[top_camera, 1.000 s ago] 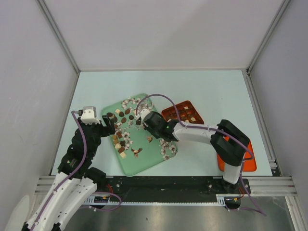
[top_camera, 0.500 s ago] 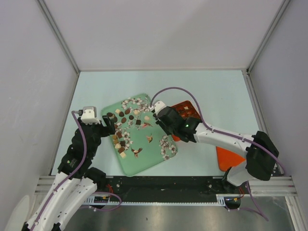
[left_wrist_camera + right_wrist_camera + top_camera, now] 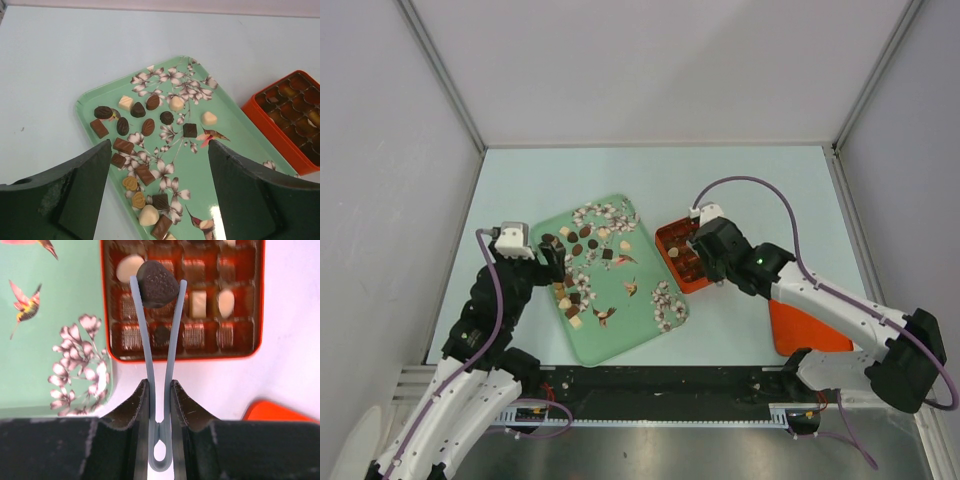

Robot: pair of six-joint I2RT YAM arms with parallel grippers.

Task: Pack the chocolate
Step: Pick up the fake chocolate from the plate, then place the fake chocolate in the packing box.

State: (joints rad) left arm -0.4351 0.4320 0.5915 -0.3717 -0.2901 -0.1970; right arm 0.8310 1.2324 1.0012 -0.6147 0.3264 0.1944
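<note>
Lowering the dark chocolate piece (image 3: pixel 157 284) squarely into a free cell looks to be the job now. From the right wrist view, I'd say the tips want bringing down close over that cell before the squeeze is eased. The rounded piece is held only by its sides and could roll onto a neighbour. The right gripper (image 3: pixel 160 392) is pressed together on a pair of grey tweezers (image 3: pixel 160 430), whose thin blades pinch the piece above the orange box (image 3: pixel 182 359). A few cells hold cream or brown pieces and others look bare. From above, the right arm (image 3: pixel 820 295) stretches long and low from its base towards the left. Its wrist is over the box, and a flat orange panel (image 3: pixel 815 330), perhaps the lid, lies under the forearm. The left arm (image 3: pixel 485 310) is folded up beside the left rim of the green floral tray (image 3: pixel 615 340). In the left wrist view the left gripper (image 3: pixel 159 150) hangs spread wide and empty over the loose chocolates (image 3: pixel 148 127). These lie scattered on the tray, with the box just beside it on the right.
</note>
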